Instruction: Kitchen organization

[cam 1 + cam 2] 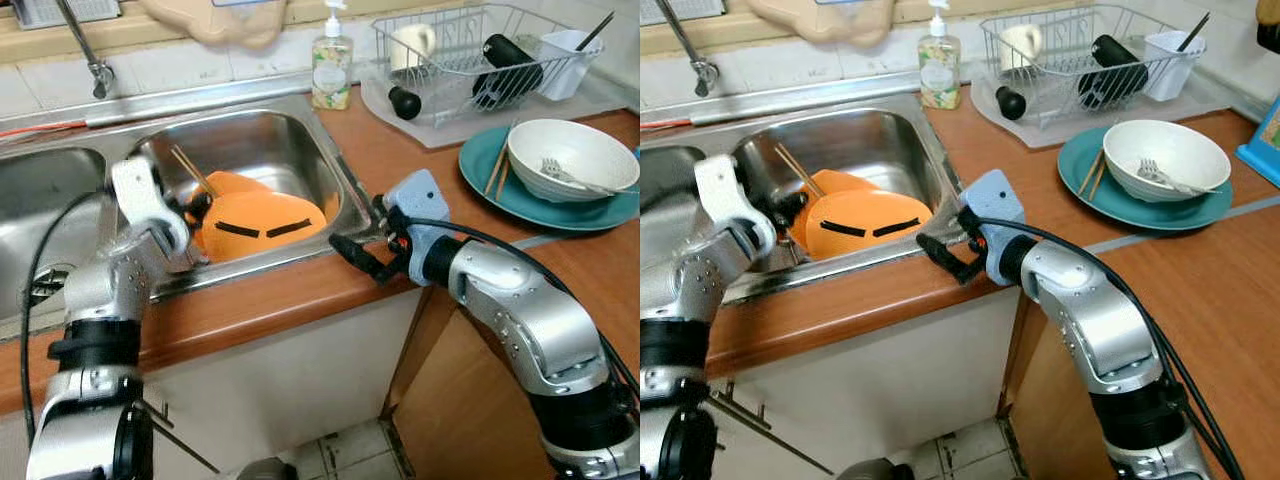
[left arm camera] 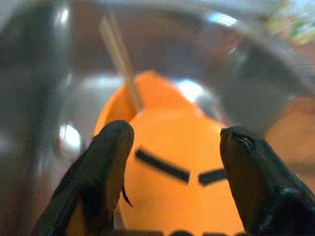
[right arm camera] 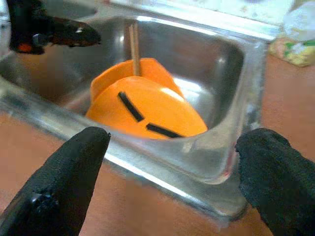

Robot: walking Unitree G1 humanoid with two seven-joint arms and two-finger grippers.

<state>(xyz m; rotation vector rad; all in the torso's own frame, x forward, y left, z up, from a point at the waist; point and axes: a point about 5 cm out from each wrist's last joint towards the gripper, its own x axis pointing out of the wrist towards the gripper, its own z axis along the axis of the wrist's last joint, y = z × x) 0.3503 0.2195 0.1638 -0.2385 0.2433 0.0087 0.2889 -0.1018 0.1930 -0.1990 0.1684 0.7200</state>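
Orange plates in sink

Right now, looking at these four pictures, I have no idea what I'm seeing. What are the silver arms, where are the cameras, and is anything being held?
The silver arms belong to a humanoid robot at a kitchen counter. Two pictures come from cameras in its head, looking down; two come from cameras on its wrists, looking along black fingers. The left gripper is above the sink, open, just before an orange dish with chopsticks behind it. The right gripper hovers open over the sink's edge. Neither holds anything. On the counter: a soap bottle, a drying rack, and a white bowl on a teal plate.
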